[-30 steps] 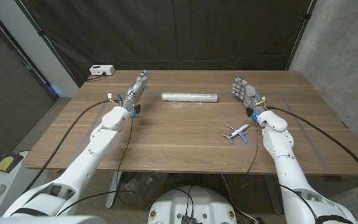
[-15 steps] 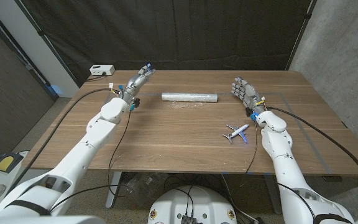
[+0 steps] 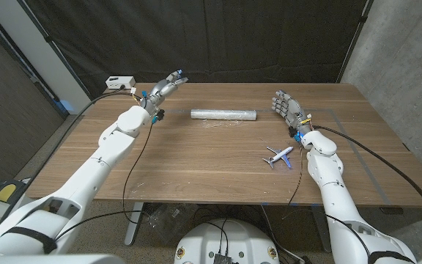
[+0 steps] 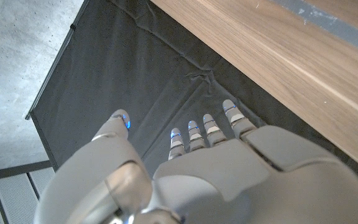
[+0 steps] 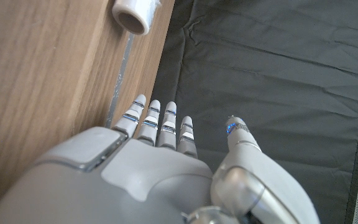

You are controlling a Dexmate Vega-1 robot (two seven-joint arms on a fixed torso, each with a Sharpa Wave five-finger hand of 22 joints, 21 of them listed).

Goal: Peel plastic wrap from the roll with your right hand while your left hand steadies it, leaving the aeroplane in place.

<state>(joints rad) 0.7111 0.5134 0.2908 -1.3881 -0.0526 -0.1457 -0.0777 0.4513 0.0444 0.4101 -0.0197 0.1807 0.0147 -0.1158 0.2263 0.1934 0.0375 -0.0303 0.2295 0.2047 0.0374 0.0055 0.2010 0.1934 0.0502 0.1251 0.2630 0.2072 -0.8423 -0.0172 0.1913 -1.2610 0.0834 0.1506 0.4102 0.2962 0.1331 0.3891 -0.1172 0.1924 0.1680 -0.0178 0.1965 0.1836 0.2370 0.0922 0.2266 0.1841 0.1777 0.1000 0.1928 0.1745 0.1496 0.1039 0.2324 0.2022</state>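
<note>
A roll of plastic wrap [image 3: 224, 114] lies crosswise on the wooden table [image 3: 196, 161], towards the far side; its open end [image 5: 133, 15] shows in the right wrist view. My left hand [image 3: 164, 87] is raised over the table's far left part, left of the roll and apart from it, fingers straight and holding nothing [image 4: 204, 134]. My right hand [image 3: 287, 108] is to the right of the roll, fingers spread and holding nothing [image 5: 157, 127]. A small white and blue toy aeroplane [image 3: 280, 156] sits on the table near my right forearm.
A white box [image 3: 120, 82] with a cable sits at the table's far left corner. A black curtain [image 3: 196, 37] hangs behind the table. Grey tape lines [image 3: 343, 125] mark the table's right part.
My left arm has swung up and towards the table's far edge, its hand now near the white box. My right hand, the roll and the aeroplane have stayed where they were.
</note>
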